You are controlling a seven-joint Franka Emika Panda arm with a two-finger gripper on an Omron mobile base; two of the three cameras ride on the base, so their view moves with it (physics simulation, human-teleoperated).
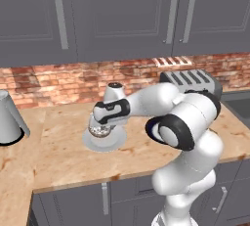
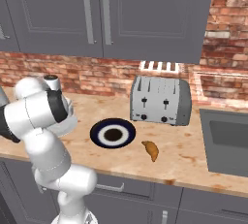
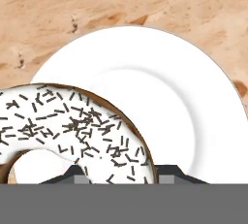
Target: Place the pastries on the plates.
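A white Franka arm is reaching left across a marbled kitchen counter, its gripper hanging directly over a light grey plate and pinching an iced ring doughnut between its fingers. In the hand view, the two dark fingertips are sitting on either side of the ring's near edge, the jaws closed to the thickness of the pastry; the white icing, scattered with dark sprinkles, is facing the camera and a thin brown rim of dough is showing along its edge. Straight beyond the jaws the plate is spreading out pale and bare, its shallow inner ring plain to see, with the doughnut covering its lower left part in that view. Whether the pastry is touching the plate or hanging just above it cannot be told. In the left base view the doughnut is appearing low over the plate's middle, under the wrist. Well off to the gripper's right, in the right base view, a navy-rimmed plate with a white ring and dark centre is lying on the counter, and a golden-brown croissant is resting on the bare worktop just in front and to the right of that plate, close to but apart from its rim. A silver four-slot toaster is standing behind them against the brick wall.
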